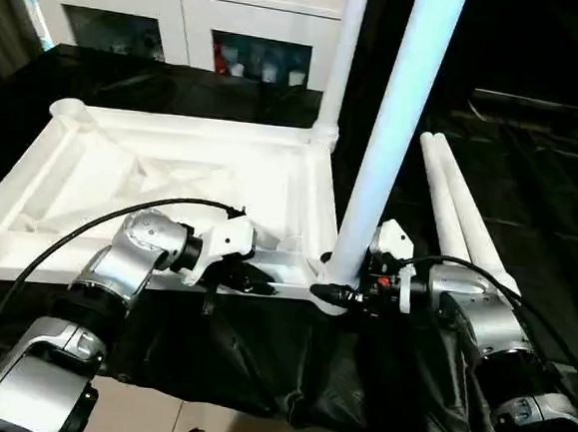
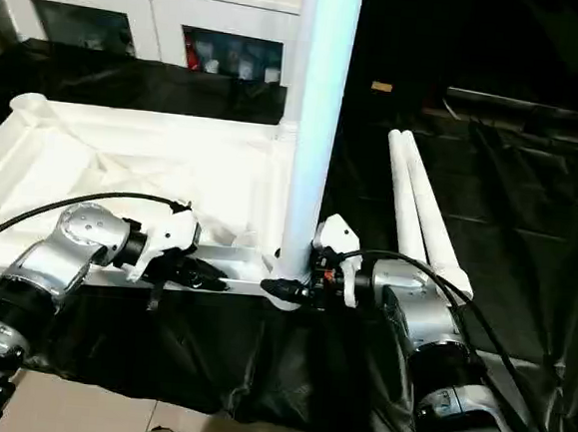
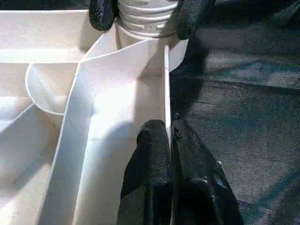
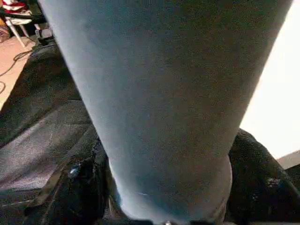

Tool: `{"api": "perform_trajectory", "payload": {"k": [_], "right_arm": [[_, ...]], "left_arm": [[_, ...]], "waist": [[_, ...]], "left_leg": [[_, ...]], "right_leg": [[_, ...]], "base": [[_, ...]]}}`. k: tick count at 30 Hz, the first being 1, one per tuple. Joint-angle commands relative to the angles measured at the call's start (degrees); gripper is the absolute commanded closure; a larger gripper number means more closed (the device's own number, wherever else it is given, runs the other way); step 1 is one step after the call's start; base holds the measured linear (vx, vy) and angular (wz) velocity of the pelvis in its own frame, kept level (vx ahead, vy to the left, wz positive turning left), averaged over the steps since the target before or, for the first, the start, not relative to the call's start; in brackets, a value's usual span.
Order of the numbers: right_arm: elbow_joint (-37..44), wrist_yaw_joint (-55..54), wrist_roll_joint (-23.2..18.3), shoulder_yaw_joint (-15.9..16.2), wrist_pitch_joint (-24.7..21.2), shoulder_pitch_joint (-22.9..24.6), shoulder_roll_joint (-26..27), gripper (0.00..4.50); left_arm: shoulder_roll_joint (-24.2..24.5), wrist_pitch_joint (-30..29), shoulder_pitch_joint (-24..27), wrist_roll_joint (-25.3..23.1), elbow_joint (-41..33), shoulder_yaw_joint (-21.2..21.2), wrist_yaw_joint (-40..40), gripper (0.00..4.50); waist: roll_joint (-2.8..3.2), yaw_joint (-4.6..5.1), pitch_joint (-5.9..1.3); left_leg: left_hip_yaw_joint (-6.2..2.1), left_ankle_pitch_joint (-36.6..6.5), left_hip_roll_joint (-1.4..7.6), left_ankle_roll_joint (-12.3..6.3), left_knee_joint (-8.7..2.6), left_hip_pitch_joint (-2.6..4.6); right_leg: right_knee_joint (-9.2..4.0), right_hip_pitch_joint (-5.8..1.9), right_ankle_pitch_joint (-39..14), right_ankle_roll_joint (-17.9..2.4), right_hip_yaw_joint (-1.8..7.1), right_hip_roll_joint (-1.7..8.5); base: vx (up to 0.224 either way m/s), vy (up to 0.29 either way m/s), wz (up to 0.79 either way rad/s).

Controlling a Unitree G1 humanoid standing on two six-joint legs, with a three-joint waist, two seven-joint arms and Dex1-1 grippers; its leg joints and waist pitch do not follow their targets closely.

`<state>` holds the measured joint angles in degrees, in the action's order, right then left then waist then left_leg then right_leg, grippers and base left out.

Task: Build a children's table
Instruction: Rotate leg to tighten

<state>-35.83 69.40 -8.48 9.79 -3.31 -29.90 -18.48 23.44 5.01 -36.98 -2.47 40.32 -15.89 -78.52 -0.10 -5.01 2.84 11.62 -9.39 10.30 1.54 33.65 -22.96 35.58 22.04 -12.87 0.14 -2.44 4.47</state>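
Gripping the base of an upright white leg, the right hand has its two black fingers clamped on either side of the tube just above the near right corner socket of the tabletop. The left hand pinches the thin near rim of that top between its closed fingers, close beside the same corner, steadying it.

By my reading, the step in hand is seating the second leg: ridged rings at its foot show just above the socket mouth in the left wrist view, so it looks entered but perhaps not fully home. The next move likely calls for a straight downward push or twist with the leg kept vertical, while the left hand holds the top from sliding on the black-draped desk.

The top lies upside down near the desk's front edge, ribs up. Another leg stands in the far right socket; two spare legs lie side by side to the right.
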Motion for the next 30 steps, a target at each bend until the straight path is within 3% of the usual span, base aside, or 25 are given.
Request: {"api": "perform_trajectory", "payload": {"k": [1, 4, 7, 8, 9, 12, 13, 14, 16, 18, 20, 22, 25, 26, 28, 30], "right_arm": [[1.9, -0.7, -0.5, -0.2, -1.0, 0.5, 0.7, 1.74], [2.0, -4.2, -0.7, -1.3, -1.6, 1.2, 2.0, 1.75], [-2.5, -23.4, 3.0, -4.0, -0.2, 1.1, 7.4, 1.75], [-2.5, -23.4, 3.0, -4.0, -0.2, 1.1, 7.4, 1.75], [-4.0, -28.6, 2.9, -5.4, -0.4, 0.8, 9.6, 1.75], [-6.5, -39.3, 3.2, -7.0, -0.2, -0.3, 15.0, 1.76], [-6.7, -41.3, 3.8, -6.8, 0.0, -0.5, 16.2, 1.76], [-6.7, -41.3, 3.8, -6.8, 0.0, -0.5, 16.2, 1.76], [-6.9, -43.3, 5.0, -5.8, 1.0, -1.0, 18.0, 1.76], [-6.6, -43.6, 6.0, -5.3, 2.4, -1.1, 18.0, 1.06], [-6.6, -42.7, 5.4, -5.7, 2.5, -1.2, 17.8, 1.06], [-5.9, -39.6, 4.9, -5.8, 2.3, -1.1, 16.4, 0.68], [-5.1, -34.2, 4.4, -5.6, 2.7, -1.1, 13.4, 0.60], [-4.5, -30.7, 3.2, -5.9, 2.3, -1.3, 12.0, 0.60], [-4.1, -28.6, 2.7, -5.7, 2.3, -1.3, 11.0, 0.60], [-2.3, -19.7, 2.2, -3.6, 2.6, -1.0, 7.2, 0.60]], "left_arm": [[-0.5, 0.6, -1.1, 0.5, 0.1, -0.5, -0.6, 4.50], [-1.3, 0.3, -1.3, -0.2, 0.5, -0.1, 2.4, 4.50], [-5.5, -3.2, -2.3, -4.3, 2.2, 0.0, 16.3, 4.50], [-5.5, -3.2, -2.3, -4.3, 2.2, 0.0, 16.3, 4.50], [-7.6, -4.5, -2.5, -4.3, 2.5, 0.4, 19.6, 4.50], [-12.9, -6.1, -2.2, -6.1, 2.6, -0.7, 26.7, 4.50], [-14.5, -6.8, -2.0, -6.2, 2.3, -0.9, 28.2, 4.50], [-14.5, -6.8, -2.0, -6.2, 2.3, -0.9, 28.2, 4.50], [-17.0, -6.8, -1.7, -7.0, 1.6, -2.2, 29.5, 4.50], [-17.1, -5.7, -1.5, -7.7, 1.6, -3.1, 29.4, 4.50], [-16.8, -5.2, -1.4, -7.7, 1.4, -3.3, 28.6, 4.50], [-15.3, -4.1, -1.1, -7.4, 0.6, -3.3, 26.7, 4.50], [-12.3, -1.9, -0.4, -6.3, -0.7, -3.0, 22.3, 4.50], [-10.6, -0.3, -0.1, -5.8, -1.2, -2.9, 19.7, 4.50], [-9.8, 0.1, 0.1, -5.3, -1.4, -2.7, 18.2, 4.50], [-7.0, 0.8, 0.4, -3.4, -1.7, -1.9, 12.7, 4.50]], "waist": [[-0.04, -0.02, -3.85], [-0.08, -0.01, -3.77], [-0.09, 0.54, -3.48], [-0.11, 0.67, -3.26], [-0.14, 0.71, -3.23], [-0.09, 1.20, -3.02], [0.23, 1.32, -2.99], [0.07, 1.47, -2.94], [-0.11, 1.38, -2.99], [-0.04, 1.35, -3.06], [-0.04, 1.35, -3.13], [-0.04, 1.33, -3.17], [-0.06, 1.44, -3.26], [-0.13, 1.46, -3.45], [0.03, 1.57, -3.56], [-0.07, 1.32, -3.74]], "left_leg": [[-1.24, -9.2, 3.69, -3.75, -3.61, 2.12], [-1.23, -9.6, 3.64, -3.54, -3.65, 2.10], [-1.45, -13.5, 3.66, -0.64, -4.11, 2.47], [-1.48, -14.4, 3.65, 0.15, -4.25, 2.43], [-1.68, -16.5, 3.60, 1.46, -4.42, 2.54], [-1.81, -18.3, 3.67, 2.48, -4.78, 2.61], [-1.99, -19.6, 3.62, 3.12, -4.85, 2.85], [-1.91, -20.0, 3.56, 3.24, -4.86, 2.85], [-1.96, -20.1, 3.41, 2.57, -4.78, 2.77], [-2.00, -19.3, 3.41, 2.07, -4.83, 2.64], [-1.98, -18.7, 3.39, 1.64, -4.84, 2.48], [-1.94, -18.0, 3.39, 1.01, -4.83, 2.35], [-1.86, -16.6, 3.37, 0.10, -4.71, 2.16], [-1.93, -15.7, 3.25, -0.60, -4.50, 1.88], [-1.77, -13.1, 3.28, -1.92, -4.26, 1.76], [-1.55, -10.7, 3.31, -3.27, -3.86, 1.86]], "right_leg": [[-3.11, -1.85, 2.3, -17.1, 2.05, 4.24], [-3.23, -1.76, 1.3, -16.9, 2.07, 4.26], [-3.93, -1.30, -5.3, -16.0, 2.34, 4.52], [-4.17, -1.23, -7.3, -15.6, 2.46, 4.61], [-4.68, -1.29, -12.2, -14.0, 2.51, 4.77], [-4.99, -0.93, -14.2, -12.8, 2.64, 4.61], [-5.22, -0.78, -15.6, -12.3, 2.62, 4.61], [-5.30, -0.80, -15.9, -12.1, 2.64, 4.51], [-5.59, -0.85, -16.7, -11.2, 2.82, 4.64], [-5.56, -0.92, -15.8, -10.7, 2.78, 4.54], [-5.44, -0.99, -14.2, -10.7, 2.75, 4.47], [-5.27, -1.18, -12.4, -11.0, 2.70, 4.41], [-5.03, -1.30, -9.9, -11.8, 2.66, 4.41], [-4.87, -1.75, -8.5, -12.0, 2.59, 4.50], [-4.40, -1.82, -4.2, -12.9, 2.54, 4.35], [-3.96, -2.03, 0.0, -14.6, 2.32, 4.24]], "base": [[0.000, 0.000, 0.00], [0.000, 0.000, 0.00], [0.000, 0.000, 0.00], [0.000, 0.000, 0.00], [0.000, 0.000, 0.00], [0.000, 0.000, 0.00], [0.000, 0.000, 0.00], [0.000, 0.000, 0.00], [0.000, 0.000, 0.00], [0.000, 0.000, 0.00], [0.000, 0.000, 0.00], [0.000, 0.000, 0.00], [0.000, 0.000, 0.00], [0.000, 0.000, 0.00], [0.000, 0.000, 0.00], [0.000, 0.000, 0.00]]}}
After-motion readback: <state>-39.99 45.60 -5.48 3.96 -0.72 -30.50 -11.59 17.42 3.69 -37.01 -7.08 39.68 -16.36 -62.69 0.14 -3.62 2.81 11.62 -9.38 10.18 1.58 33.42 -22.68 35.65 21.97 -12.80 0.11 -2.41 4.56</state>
